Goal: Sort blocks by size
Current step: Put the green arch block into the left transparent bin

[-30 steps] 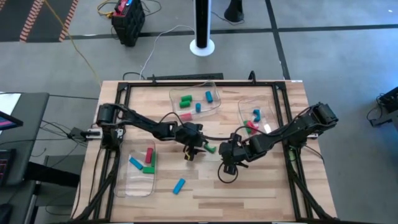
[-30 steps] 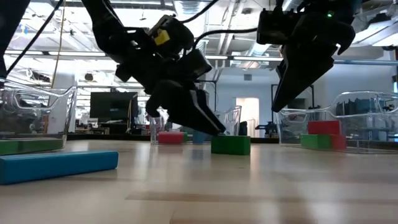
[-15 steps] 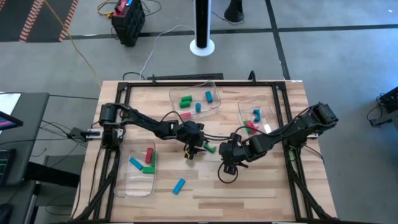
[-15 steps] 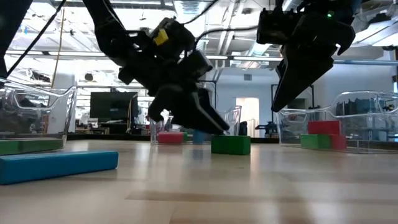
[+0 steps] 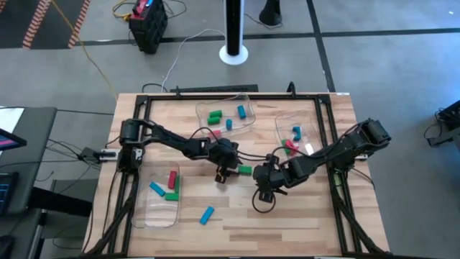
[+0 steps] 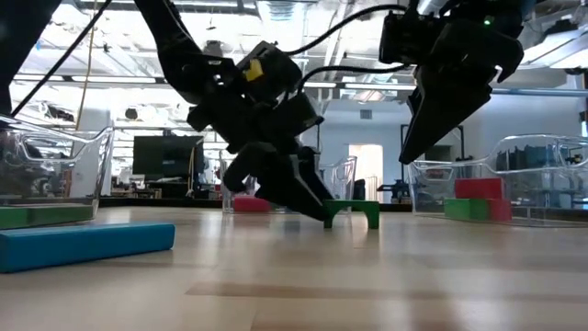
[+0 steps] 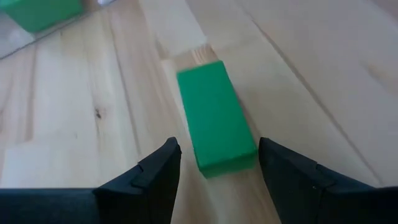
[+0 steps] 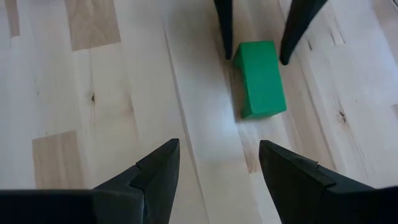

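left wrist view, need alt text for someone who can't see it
A green rectangular block lies flat on the pale wooden table, its near end between the open left gripper's two dark fingers, not yet gripped. Part of another green block shows at the picture's edge.

My left gripper [image 6: 333, 213] is down at the wooden tabletop [image 6: 303, 276] with its dark fingers parted around one end of the small green rectangular block [image 6: 356, 212]. My right gripper [image 6: 415, 147] hangs above and to the side of that block, clear of the wood. A long blue bar block [image 6: 87, 245] lies close to the camera. Clear plastic trays [image 6: 55, 175] at both edges hold green and red blocks [image 6: 473, 199].
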